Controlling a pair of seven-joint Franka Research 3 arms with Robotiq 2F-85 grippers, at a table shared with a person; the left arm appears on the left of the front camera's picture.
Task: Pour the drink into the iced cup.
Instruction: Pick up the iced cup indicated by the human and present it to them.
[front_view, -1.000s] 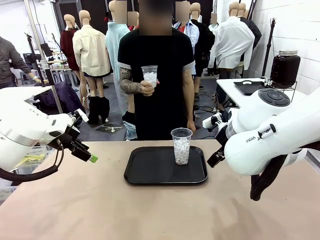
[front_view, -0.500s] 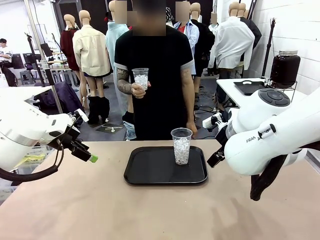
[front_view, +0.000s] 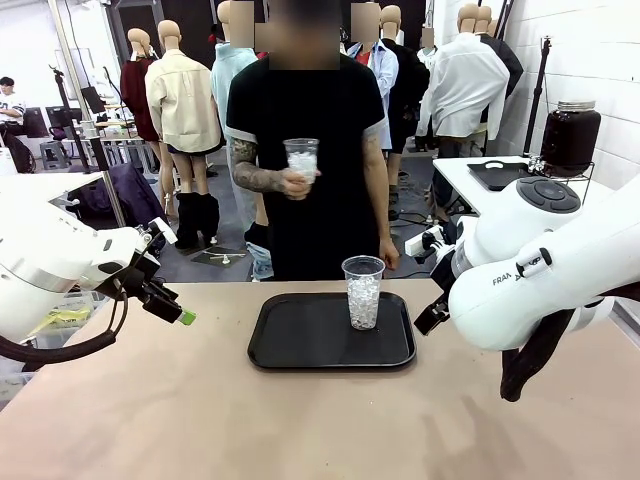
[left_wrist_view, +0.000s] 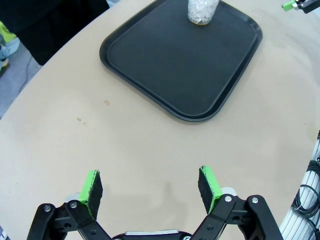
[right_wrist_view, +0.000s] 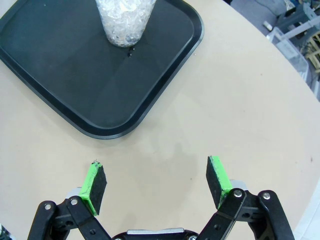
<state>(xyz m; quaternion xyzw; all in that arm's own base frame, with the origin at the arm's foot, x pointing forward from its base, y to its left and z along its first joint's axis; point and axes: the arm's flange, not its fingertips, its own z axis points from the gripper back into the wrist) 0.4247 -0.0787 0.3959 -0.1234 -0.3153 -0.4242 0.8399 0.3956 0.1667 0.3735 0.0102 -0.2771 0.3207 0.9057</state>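
The iced cup (front_view: 362, 293), clear plastic and full of ice cubes, stands upright on the right part of a black tray (front_view: 300, 340). It also appears at the top of the left wrist view (left_wrist_view: 202, 10) and the right wrist view (right_wrist_view: 125, 20). My left gripper (front_view: 168, 303) hovers open over the table's left edge, its fingers (left_wrist_view: 92, 186) empty. My right gripper (right_wrist_view: 157, 182) is open and empty just right of the tray (right_wrist_view: 65, 85). A glass jar (front_view: 570, 135) of dark, almost black liquid, seemingly the drink, stands on a side table at far right.
Across the table a person holds a second clear cup (front_view: 301, 160) with ice at chest height. The tan table (front_view: 200, 420) is bare around the tray (left_wrist_view: 190, 65). My bulky right arm (front_view: 540, 260) hangs over the table's right side.
The person's hand with the cup swung slightly left, then back to the right and a little lower. Both arms and the cup on the tray stayed still.
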